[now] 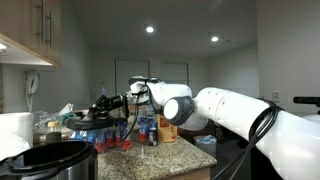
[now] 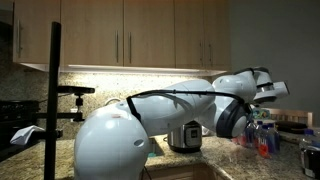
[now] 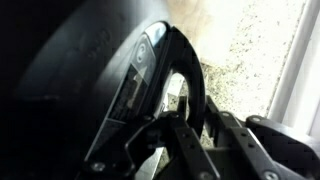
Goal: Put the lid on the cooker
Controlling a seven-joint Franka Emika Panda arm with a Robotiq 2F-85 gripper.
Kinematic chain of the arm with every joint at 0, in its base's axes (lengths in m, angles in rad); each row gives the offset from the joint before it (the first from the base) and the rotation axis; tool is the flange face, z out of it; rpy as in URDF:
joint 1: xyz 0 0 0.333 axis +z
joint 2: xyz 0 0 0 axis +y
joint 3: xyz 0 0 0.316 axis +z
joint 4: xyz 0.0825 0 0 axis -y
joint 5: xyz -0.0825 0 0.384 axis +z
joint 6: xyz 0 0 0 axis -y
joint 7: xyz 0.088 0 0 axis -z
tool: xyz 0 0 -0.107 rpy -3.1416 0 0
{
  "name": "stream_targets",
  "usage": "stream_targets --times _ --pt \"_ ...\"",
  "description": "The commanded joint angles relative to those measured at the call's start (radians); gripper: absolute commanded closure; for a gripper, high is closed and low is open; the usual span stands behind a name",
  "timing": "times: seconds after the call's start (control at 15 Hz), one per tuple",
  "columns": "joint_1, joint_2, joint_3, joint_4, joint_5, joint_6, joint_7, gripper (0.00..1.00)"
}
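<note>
Over the counter (image 1: 195, 150): gripper (image 1: 112, 104) clenched on the handle of the lid (image 1: 92, 117), which is held in the air. Cooker (image 1: 52, 160) sits lower, apart from the lid.

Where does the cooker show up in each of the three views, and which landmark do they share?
Exterior view: cooker in the bottom left corner.
Exterior view: cooker low at centre, partly behind the arm.
Wrist view: not in it; the lid fills the left.
Shared landmark: the speckled counter.
</note>
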State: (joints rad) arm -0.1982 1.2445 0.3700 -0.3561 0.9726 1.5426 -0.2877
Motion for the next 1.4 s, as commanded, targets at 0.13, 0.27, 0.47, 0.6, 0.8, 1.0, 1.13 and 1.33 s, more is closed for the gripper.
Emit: stream_targets --times 0.13,0.27,0.47,0.6,0.8,1.0,1.13,1.33 --pt "-0.029 -0.068 -0.021 -0.021 -0.048 -0.262 0.024 0.91" --pt "-0.028 -0.077 -0.029 -0.022 -0.074 -0.355 0.017 0.91" --pt "-0.027 -0.089 -0.02 -0.022 -0.093 -0.468 0.004 0.91" --pt "-0.025 -0.097 -0.016 -0.024 -0.09 -0.534 0.002 0.91" --pt "-0.015 -0.111 -0.018 -0.026 -0.09 -0.599 0.0 0.91" --pt "-0.005 -0.128 -0.015 -0.028 -0.085 -0.656 0.004 0.91" --pt "0.009 -0.135 -0.016 -0.029 -0.084 -0.678 0.009 0.91" --pt "0.042 -0.124 -0.021 0.0 -0.071 -0.716 0.032 0.91"
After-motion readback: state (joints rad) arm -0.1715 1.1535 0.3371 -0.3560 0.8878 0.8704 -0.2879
